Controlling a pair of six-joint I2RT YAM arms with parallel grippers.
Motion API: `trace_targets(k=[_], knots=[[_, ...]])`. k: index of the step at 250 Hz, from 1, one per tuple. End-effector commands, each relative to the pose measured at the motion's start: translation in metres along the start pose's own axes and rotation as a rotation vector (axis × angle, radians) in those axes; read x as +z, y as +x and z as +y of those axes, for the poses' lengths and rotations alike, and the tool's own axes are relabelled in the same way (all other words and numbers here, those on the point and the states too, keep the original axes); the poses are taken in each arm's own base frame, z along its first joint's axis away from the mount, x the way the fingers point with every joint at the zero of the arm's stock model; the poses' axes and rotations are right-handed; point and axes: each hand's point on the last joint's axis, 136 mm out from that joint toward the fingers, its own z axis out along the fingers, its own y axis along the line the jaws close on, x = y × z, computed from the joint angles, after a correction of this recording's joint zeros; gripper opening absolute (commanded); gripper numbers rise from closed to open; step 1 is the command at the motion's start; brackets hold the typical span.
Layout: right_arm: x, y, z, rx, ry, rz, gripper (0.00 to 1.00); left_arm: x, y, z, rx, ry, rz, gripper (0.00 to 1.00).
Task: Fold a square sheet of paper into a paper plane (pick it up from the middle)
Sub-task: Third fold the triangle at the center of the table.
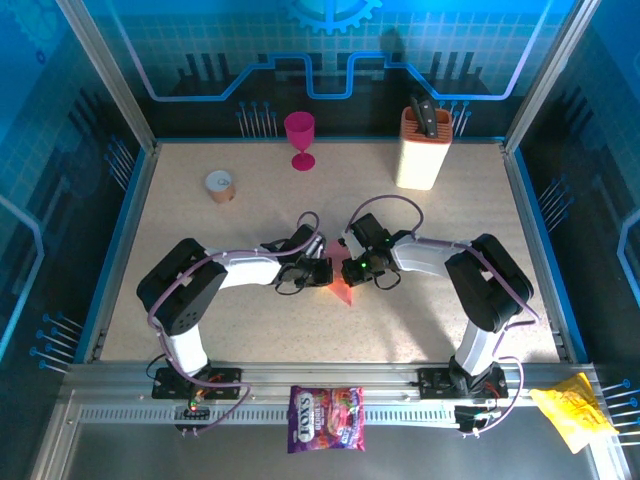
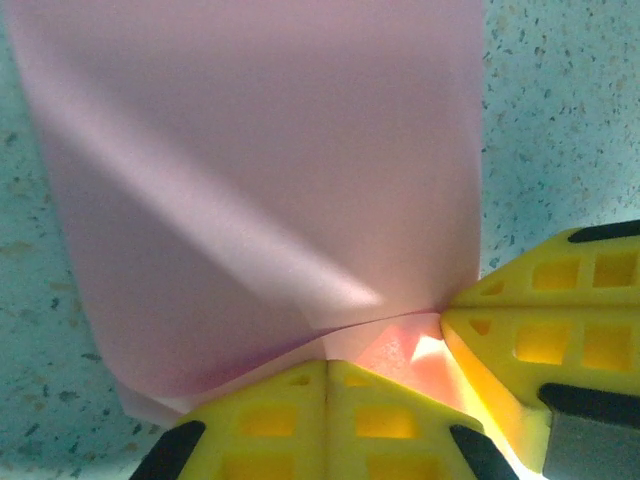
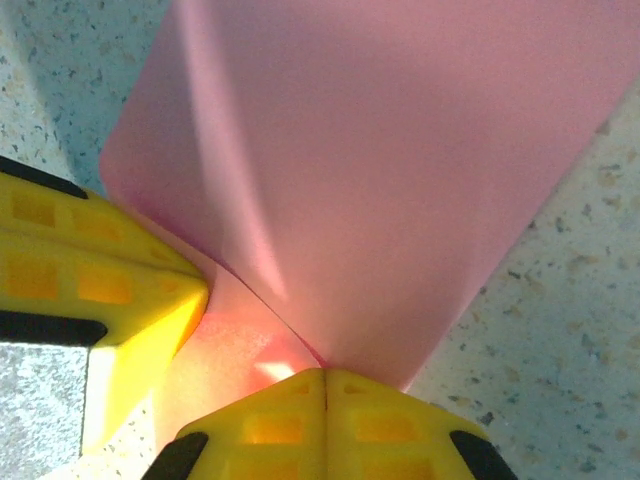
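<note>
Top external view shows both arms bent inward, so that my left hand [image 1: 322, 272] and right hand [image 1: 358, 270] meet just beside each other near the middle of the pale speckled desk [image 1: 450, 230], over the thin salmon-pink square sheet of paper [image 1: 343, 287]. I judge they crowd together because the sheet is meant to be taken from its middle. Two pinches side by side on one line would let it drape to either side and take a centre crease.

In the left wrist view, the left hand [image 2: 326, 368] is clenched with the sheet [image 2: 270, 170] caught in the seam of its yellow fingers. The right hand's yellow finger [image 2: 545, 340] crowds the same spot from the right. The right wrist view mirrors this: the right hand [image 3: 325, 375] grips the paper [image 3: 380, 170], with the left hand's finger [image 3: 100, 290] at the left.

From above, the hands cover nearly all the sheet, and some pink shows between them and on the far side, and a small pink wedge pokes out on the near side. At the wrists the paper runs off the top of the frame, so its far corners are cut off. A pale ridge crosses it, and I cannot tell whether that is a crease or a soft bend. The magenta plastic goblet [image 1: 299, 138] and cream knife block [image 1: 424, 148] stand well apart at the far edge.
</note>
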Motion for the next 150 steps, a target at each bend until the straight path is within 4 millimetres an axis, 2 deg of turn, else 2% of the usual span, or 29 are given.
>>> trace_targets(k=[1,23,53,72,91,97,118,150], knots=[[-0.015,0.001,0.003,0.04,-0.012,0.026,0.15,0.01,0.028,0.036,-0.026,-0.116,0.066,0.0],[-0.031,-0.007,0.009,0.05,-0.028,-0.018,0.26,0.011,0.03,0.038,-0.029,-0.119,0.069,0.0],[-0.049,-0.006,0.018,0.066,-0.06,-0.062,0.28,0.012,0.031,0.039,-0.04,-0.117,0.07,0.0],[-0.055,-0.001,0.024,0.085,-0.088,-0.077,0.24,0.013,0.031,0.04,-0.042,-0.119,0.069,0.0],[-0.059,0.002,0.036,0.092,-0.125,-0.093,0.14,0.013,0.032,0.04,-0.043,-0.118,0.07,0.0],[-0.054,0.012,0.037,0.099,-0.129,-0.076,0.12,0.014,0.032,0.041,-0.044,-0.119,0.071,0.0],[-0.048,0.022,0.049,0.106,-0.156,-0.07,0.04,0.014,0.033,0.042,-0.044,-0.123,0.072,0.0],[-0.035,0.035,0.061,0.105,-0.168,-0.046,0.0,0.014,0.034,0.043,-0.044,-0.128,0.074,0.0]])
